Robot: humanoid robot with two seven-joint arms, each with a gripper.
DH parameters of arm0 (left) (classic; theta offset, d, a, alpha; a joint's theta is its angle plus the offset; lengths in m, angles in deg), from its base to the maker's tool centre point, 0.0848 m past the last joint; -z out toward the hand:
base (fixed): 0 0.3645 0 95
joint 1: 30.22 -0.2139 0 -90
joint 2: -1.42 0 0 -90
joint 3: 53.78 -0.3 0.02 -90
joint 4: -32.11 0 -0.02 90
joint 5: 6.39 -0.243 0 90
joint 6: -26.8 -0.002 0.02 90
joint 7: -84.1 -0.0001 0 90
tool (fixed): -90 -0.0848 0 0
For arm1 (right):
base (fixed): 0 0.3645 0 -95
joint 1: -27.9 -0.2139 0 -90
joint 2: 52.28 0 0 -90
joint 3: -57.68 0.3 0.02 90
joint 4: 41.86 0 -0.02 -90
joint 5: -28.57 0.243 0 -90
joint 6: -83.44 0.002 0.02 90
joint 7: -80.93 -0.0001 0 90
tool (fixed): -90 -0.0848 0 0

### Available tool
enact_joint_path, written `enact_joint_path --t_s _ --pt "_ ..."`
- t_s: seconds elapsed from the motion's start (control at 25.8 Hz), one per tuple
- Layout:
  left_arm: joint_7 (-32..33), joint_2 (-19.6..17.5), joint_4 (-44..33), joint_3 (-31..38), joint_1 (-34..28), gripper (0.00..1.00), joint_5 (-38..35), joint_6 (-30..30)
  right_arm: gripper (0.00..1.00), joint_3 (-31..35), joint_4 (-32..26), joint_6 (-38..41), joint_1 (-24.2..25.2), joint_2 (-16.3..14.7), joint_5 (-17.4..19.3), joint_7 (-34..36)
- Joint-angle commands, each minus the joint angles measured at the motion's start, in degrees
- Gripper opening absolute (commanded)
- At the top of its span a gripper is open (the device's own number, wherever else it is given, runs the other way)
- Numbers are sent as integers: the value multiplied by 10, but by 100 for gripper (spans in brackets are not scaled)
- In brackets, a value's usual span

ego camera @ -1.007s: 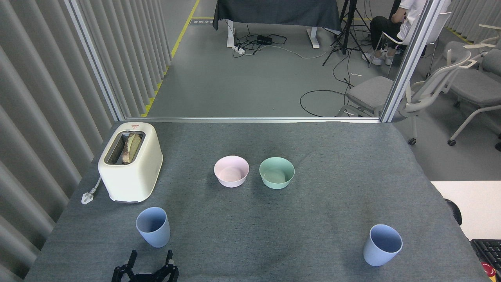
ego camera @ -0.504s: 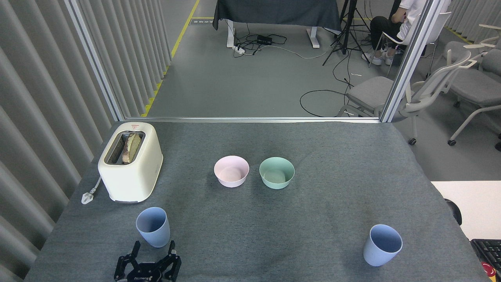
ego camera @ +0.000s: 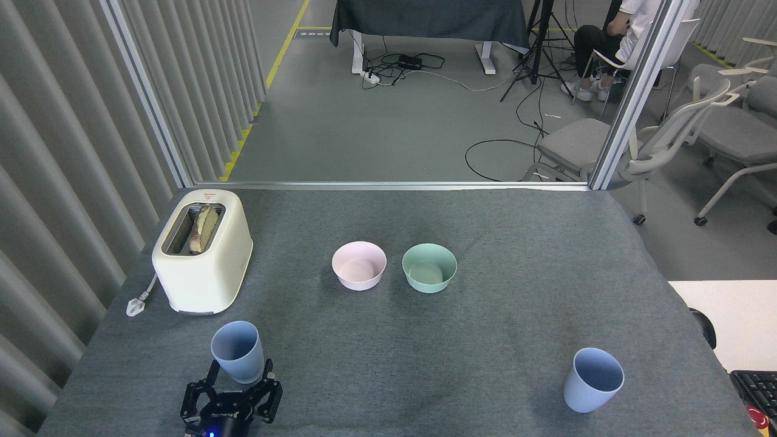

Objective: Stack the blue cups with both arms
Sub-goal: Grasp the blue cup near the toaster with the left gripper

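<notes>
Two cups, both upright on the grey table (ego camera: 473,340) and well apart: the left cup (ego camera: 237,351) stands near the front-left corner just ahead of the toaster (ego camera: 202,249), the right cup (ego camera: 593,380) sits far over at the front right. And here comes the left gripper (ego camera: 240,369)! A second ago only its fingertips poked over the bottom edge; now the whole head is in shot, blue light glowing, and it has crept forward until its fingers flank the base of the left cup. The fingers stand spread apart, one either side of the cup's foot, nothing clamped. Whether they touch the plastic is too close to call from up here.

What does that mean? By my read, the reach on the first cup is nearly finished and the squeeze comes next. The cup has not budged or tipped in all that approach, which bodes well.

The right gripper is nowhere in shot, so the right cup waits untouched. The pink bowl (ego camera: 359,264) and green bowl (ego camera: 429,267) sit side by side mid-table, well clear of the action. Stacking itself has not begun; a light, tapered tumbler could skid if one finger lands first.
</notes>
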Motion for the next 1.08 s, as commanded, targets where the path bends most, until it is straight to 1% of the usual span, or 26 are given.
enact_joint_path --t_s 0.0,0.31,0.39,0.5,0.58,0.74,0.85,0.93,0.97,1.05 --pt "0 0 18 0 22 100 1 0 100 -2 1 0 0 0 0 0" --pt "-1 0 74 0 68 99 3 -3 100 -3 4 0 0 0 0 0" --pt "-1 -1 77 0 68 87 3 -3 100 -3 4 0 0 0 0 1" --pt "-1 -3 70 0 62 74 4 -2 100 -3 4 0 0 0 0 1" --pt "-1 0 53 0 56 73 4 -1 100 -3 5 0 0 0 0 1" --pt "0 2 -21 -9 28 72 2 9 100 -3 5 0 0 0 0 0" --pt "-1 1 -55 -84 9 72 -1 9 100 -4 5 0 0 0 -1 1" --pt "-1 3 -59 -136 6 72 -5 9 100 -4 6 0 0 0 -1 1" --pt "-1 7 -56 -163 9 72 -5 7 100 -4 5 0 0 0 -1 0" --pt "-1 29 -49 -199 14 72 -7 5 100 -5 5 0 0 0 -1 1"
